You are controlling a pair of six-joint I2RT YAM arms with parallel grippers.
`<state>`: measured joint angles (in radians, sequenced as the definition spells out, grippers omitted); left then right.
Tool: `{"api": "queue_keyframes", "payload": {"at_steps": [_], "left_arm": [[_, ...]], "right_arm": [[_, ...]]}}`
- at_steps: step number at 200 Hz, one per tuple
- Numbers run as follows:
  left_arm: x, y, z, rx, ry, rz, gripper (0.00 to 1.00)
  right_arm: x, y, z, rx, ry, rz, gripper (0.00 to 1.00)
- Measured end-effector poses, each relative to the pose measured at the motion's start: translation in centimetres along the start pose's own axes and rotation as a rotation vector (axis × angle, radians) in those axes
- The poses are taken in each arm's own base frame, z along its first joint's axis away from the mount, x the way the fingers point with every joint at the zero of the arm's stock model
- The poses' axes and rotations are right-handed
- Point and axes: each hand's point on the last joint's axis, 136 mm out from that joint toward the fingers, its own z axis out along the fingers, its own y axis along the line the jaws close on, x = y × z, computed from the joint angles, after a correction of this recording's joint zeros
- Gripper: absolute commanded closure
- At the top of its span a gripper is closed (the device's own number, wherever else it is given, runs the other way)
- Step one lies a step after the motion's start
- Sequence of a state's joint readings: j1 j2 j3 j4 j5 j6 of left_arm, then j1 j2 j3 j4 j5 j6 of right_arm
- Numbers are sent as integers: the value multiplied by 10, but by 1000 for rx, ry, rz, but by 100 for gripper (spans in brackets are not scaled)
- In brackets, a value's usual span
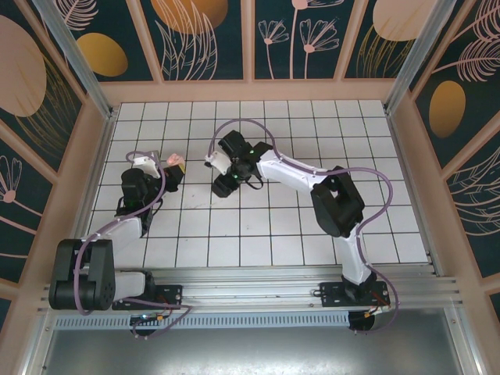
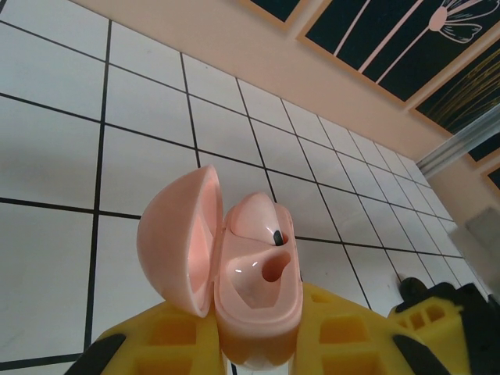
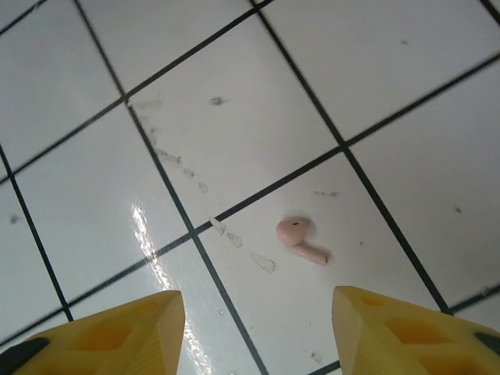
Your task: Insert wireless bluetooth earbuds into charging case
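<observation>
White tiled table (image 1: 312, 133), black grid lines. The left tool (image 2: 254, 344) is clamped on a pink charging case (image 2: 234, 273), whose lid hangs open to the left in the wrist view. The right tool (image 3: 256, 301) has its fingers wide apart and grips nothing; seen from above, it is right of the case and apart from it. One pink earbud (image 2: 258, 220) sits in the case's upper socket. A second earbud (image 3: 301, 238), also pink, lies loose on a tile ahead of the right tool's gap.

Top external high over the tiled table (image 1: 266, 234) from its near edge, looking down, left wrist close behind left pincer (image 2: 258, 348), facing far wall (image 2: 258, 47), right wrist low over table beyond right pincer (image 3: 254, 316), table shared.
</observation>
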<state>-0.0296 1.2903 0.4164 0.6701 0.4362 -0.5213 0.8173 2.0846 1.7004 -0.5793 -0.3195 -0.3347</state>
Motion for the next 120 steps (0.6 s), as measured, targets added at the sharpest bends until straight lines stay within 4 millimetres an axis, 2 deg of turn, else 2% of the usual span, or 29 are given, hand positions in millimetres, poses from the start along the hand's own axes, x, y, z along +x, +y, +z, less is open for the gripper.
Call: {"api": "queue_keyframes", "payload": {"at_steps": [65,95,120], "left_arm": [[6,8,1,-11,5,-19,91],[3,12,0,-21,-4,-21,91],[4,13,-1,-25,-5,-23,91]], "right_arm": [[6,-17,-7,-47,-8,-663,49],[-8,-29,6,-43,20,-826,50],[-2,-33,21,-71,51,-891,52]]}}
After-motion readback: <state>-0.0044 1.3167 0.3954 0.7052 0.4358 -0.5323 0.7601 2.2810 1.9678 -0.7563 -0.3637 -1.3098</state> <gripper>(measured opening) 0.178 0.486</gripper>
